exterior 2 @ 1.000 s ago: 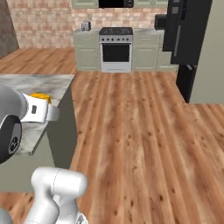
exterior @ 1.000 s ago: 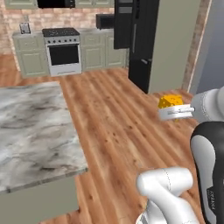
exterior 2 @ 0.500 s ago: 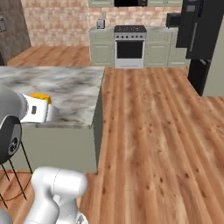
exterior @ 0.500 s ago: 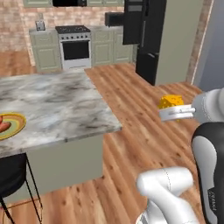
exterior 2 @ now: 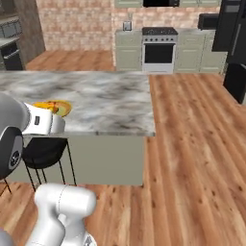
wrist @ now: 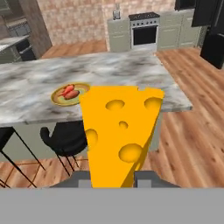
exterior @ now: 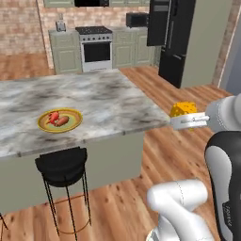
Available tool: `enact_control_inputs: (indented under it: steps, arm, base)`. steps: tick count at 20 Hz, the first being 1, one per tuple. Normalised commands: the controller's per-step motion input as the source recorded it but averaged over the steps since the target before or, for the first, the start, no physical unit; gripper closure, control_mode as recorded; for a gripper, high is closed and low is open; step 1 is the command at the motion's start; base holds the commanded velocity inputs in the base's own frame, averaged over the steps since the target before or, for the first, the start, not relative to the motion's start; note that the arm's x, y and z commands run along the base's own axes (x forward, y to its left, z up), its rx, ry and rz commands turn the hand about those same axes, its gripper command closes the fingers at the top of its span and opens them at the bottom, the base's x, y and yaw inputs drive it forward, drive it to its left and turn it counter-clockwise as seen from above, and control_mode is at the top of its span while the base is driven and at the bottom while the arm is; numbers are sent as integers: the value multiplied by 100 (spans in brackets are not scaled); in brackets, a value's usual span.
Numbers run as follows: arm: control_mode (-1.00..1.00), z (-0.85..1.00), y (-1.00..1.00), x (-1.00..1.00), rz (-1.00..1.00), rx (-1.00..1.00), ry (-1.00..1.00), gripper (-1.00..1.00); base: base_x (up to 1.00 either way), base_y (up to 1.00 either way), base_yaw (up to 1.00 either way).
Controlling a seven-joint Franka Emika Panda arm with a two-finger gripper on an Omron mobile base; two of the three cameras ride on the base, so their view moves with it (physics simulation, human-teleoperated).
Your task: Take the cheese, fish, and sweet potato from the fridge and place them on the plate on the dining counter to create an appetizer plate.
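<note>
My jaws grip the cheese (wrist: 120, 131); the plate (exterior: 60, 120) sits ahead-left, apparently two foods aboard, so I'll lower gently beside them.

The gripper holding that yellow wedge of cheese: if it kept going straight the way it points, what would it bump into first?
Probably the grey-white marble dining counter. The gripper holds the holed yellow cheese wedge and faces the counter's near edge, with the yellow-rimmed plate off to one side. Depth and height are hard to judge, so it might pass just above.
</note>
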Motion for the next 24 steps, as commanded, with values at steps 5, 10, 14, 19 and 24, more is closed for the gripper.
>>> enact_control_inputs:
  steps: [5,10,14,19,24]
  arm:
    - [100,0,0,0,0,0,0,100]
    - [100,0,0,0,0,0,0,100]
    - [100,0,0,0,0,0,0,100]
    - [100,0,0,0,0,0,0,100]
    - [100,0,0,0,0,0,0,100]
  base:
    - [-32,100,0]
    - [55,85,0]
    - [100,10,1]
    - [98,0,3]
    - [59,12,0]
